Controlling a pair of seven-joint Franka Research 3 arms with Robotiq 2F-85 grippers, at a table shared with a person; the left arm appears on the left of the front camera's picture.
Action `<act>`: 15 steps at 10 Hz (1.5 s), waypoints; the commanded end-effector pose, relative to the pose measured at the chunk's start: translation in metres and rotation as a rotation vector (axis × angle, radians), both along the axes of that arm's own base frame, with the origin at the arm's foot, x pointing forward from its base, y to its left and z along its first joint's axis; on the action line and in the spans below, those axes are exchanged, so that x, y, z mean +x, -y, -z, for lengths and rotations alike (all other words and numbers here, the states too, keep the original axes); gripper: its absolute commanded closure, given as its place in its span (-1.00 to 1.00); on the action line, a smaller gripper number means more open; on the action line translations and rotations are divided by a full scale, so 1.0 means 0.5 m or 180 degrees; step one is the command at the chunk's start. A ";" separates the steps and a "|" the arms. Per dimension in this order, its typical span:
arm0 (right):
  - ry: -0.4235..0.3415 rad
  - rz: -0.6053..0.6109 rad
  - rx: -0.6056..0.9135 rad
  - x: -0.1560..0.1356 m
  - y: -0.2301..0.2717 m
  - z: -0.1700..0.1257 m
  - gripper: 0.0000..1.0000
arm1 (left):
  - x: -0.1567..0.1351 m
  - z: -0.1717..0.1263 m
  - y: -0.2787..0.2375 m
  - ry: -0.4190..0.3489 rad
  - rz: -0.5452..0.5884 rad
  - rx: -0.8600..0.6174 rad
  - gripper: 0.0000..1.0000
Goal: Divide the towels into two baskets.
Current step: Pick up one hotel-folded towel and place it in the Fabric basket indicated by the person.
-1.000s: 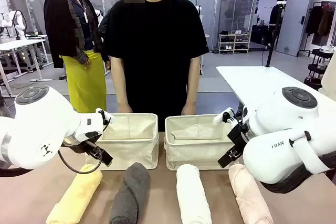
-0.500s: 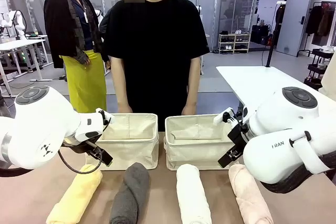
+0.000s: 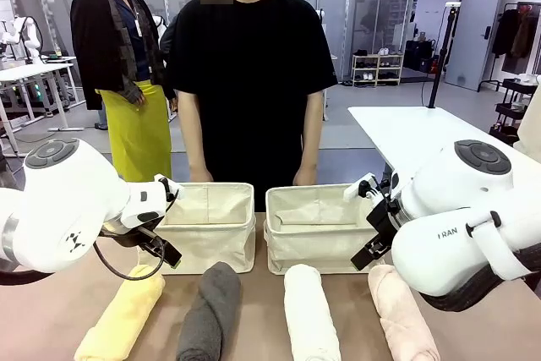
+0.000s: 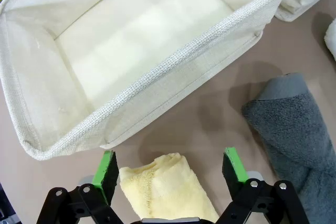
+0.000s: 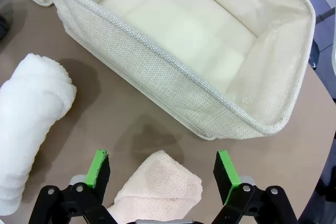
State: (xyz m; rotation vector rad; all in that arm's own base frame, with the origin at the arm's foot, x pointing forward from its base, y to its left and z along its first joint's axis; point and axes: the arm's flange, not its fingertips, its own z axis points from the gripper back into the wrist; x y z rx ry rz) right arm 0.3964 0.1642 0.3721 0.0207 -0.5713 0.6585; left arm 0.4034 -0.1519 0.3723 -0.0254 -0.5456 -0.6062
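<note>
Your left claw point(image 4: 170, 167): jaws wide apart, nothing held, yellow towel point(image 4: 168, 192) end centred between pads, looks pre-grasp. Your right claw point(image 5: 161, 168): same over pink towel point(image 5: 160, 184). left basket point(image 4: 173, 66), right basket point(image 5: 173, 77) just beyond tips, unfilled: short carry. grey towel point(image 4: 294, 129), white towel point(image 5: 31, 108) beside, on surface point(image 4: 199, 124).

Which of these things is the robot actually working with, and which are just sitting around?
In the job: yellow towel, grey towel, white towel, pink towel, left basket, right basket.
Just around: white side table, shoe rack, clothes rail.
</note>
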 end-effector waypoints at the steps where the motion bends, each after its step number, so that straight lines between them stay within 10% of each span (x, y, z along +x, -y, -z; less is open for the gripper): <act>1: 0.0012 0.0047 0.0078 0.005 0.005 -0.029 -1.00 | 0.005 -0.023 0.004 -0.0014 0.0057 -0.0008 -1.00; 8: -0.0891 -0.0147 0.1848 -0.001 0.091 -0.191 -1.00 | 0.000 -0.189 -0.118 -0.1172 0.0416 -0.1881 -1.00; 11: -0.1310 -0.0196 0.2966 -0.025 0.223 -0.207 -1.00 | -0.050 -0.189 -0.261 -0.1233 0.0693 -0.3014 -1.00; 15: -0.1314 0.0235 0.3852 -0.095 0.465 -0.184 -1.00 | -0.138 -0.178 -0.449 -0.0725 0.0422 -0.3764 -1.00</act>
